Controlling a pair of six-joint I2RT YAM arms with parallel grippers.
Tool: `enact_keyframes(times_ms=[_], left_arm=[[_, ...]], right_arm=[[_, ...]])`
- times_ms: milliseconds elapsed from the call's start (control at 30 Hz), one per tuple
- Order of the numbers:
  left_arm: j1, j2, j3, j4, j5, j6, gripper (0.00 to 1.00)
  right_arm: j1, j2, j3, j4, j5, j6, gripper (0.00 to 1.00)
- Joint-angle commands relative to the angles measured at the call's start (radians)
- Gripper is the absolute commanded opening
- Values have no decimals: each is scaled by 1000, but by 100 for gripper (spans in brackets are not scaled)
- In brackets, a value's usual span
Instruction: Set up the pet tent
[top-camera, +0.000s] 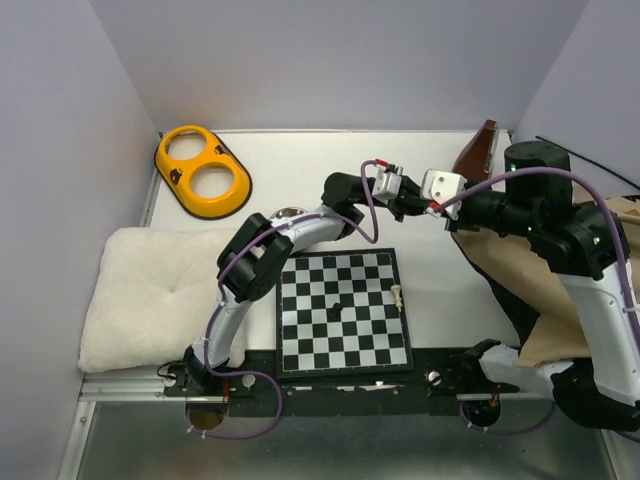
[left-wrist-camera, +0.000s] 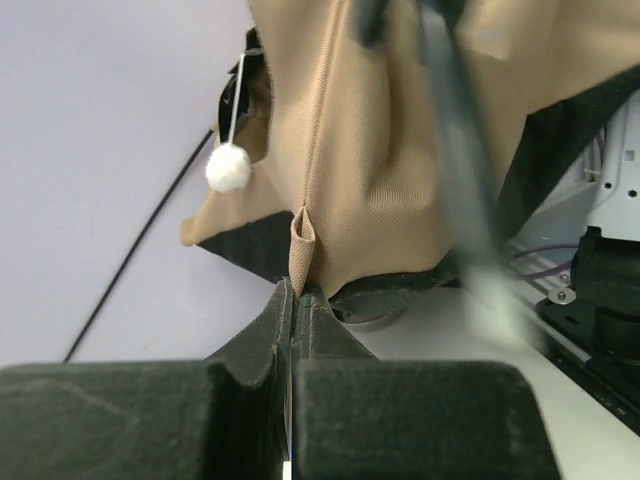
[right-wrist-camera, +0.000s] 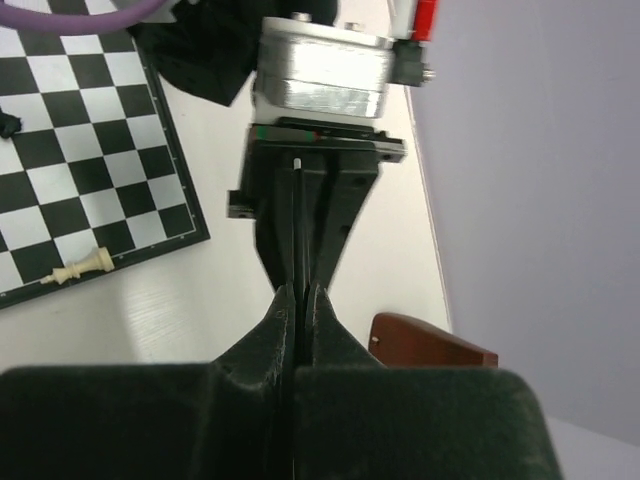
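Both arms reach forward; left claw (left-wrist-camera: 293, 292), right claw (right-wrist-camera: 300, 290) shut, tips meeting.

White-shelled left arm (top-camera: 225, 325) and right arm (top-camera: 600, 310), black joints, purple cables (top-camera: 368, 215)

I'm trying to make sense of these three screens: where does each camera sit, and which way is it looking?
Top view: fixed above and behind the arms, looking down on chessboard and pet tent; both arms show whole.
Left wrist: on the left arm, looking along its shut jaws at the pet tent's tan fabric and pom-pom.
Right wrist: on the right arm, looking along its shut jaws at the left arm's jaws, chessboard to one side.
Shared: top and right wrist both show the chessboard.
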Motion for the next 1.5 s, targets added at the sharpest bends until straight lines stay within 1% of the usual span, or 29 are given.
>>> enact_keyframes(times_ms=[0,100,167,233,400,533,667,733,833,900,967,1133,1367,1467], left_arm=[[39,-34,-102,354,53,-27,0],[76,-55,-174,353,81,-15,0],[100,-66,-204,341,75,-15,0],[126,-80,-229,296,58,4,0],[208,-100,-251,253,64,31,0],[248,-113,-267,242,86,48,0],[258,-138,-306,285,98,47,0],[254,-155,-330,345,107,24,0],[241,-192,-355,354,110,11,0],[234,-219,-372,353,121,14,0],[228,-251,-386,353,125,17,0],[229,-337,-453,354,142,-25,0],[237,-405,-531,354,162,-87,0],[235,-423,-548,353,159,-102,0]], right_arm=[[-12,90,200,-188,204,55,1],[-12,165,336,-296,236,49,1],[-11,203,407,-370,247,41,1],[-8,211,424,-381,275,33,1],[-1,159,365,-381,331,-85,1],[-1,92,199,-378,360,-149,1],[-1,73,104,-306,414,-100,1],[-1,79,84,-263,404,-93,1],[-3,98,64,-212,364,-94,1],[-1,108,38,-168,358,-120,1],[-1,111,1,-97,388,-162,1],[-3,78,-109,72,479,-324,1],[-1,1,-244,147,511,-453,1],[-1,-8,-249,140,509,-461,1]])
